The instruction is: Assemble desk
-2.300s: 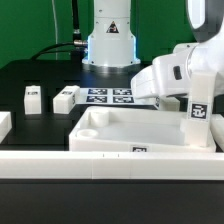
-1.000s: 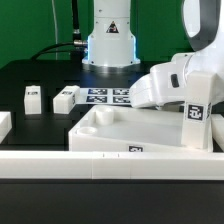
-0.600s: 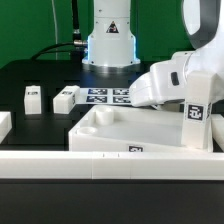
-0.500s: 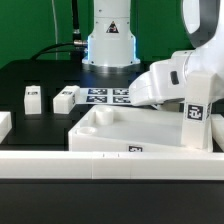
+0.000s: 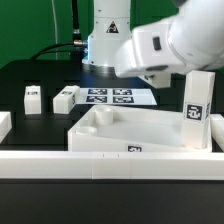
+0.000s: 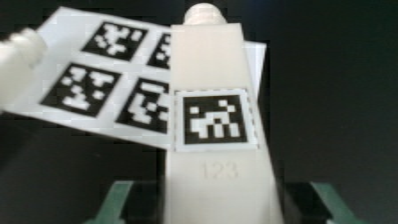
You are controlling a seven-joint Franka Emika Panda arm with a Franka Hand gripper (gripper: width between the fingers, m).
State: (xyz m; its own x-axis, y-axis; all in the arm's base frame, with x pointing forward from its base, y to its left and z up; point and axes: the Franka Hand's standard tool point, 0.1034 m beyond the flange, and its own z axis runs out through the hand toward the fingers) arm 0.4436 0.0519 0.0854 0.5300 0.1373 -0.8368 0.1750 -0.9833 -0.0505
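2 loose legs point(image 5: 65, 98) near marker board point(image 5: 112, 96), behind tabletop point(image 5: 150, 125).

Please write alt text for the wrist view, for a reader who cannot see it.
A white leg with a black-and-white tag runs away from the camera, between the two fingers of the end effector. They grip it. Behind it the marker board lies on a dark table.

The tabletop's point(image 5: 150, 128) hollow lies open from above. At its corner on the exterior view's right the upright leg point(image 5: 196, 105) blocks passage, with the blurred arm point(image 5: 165, 42) overhead.
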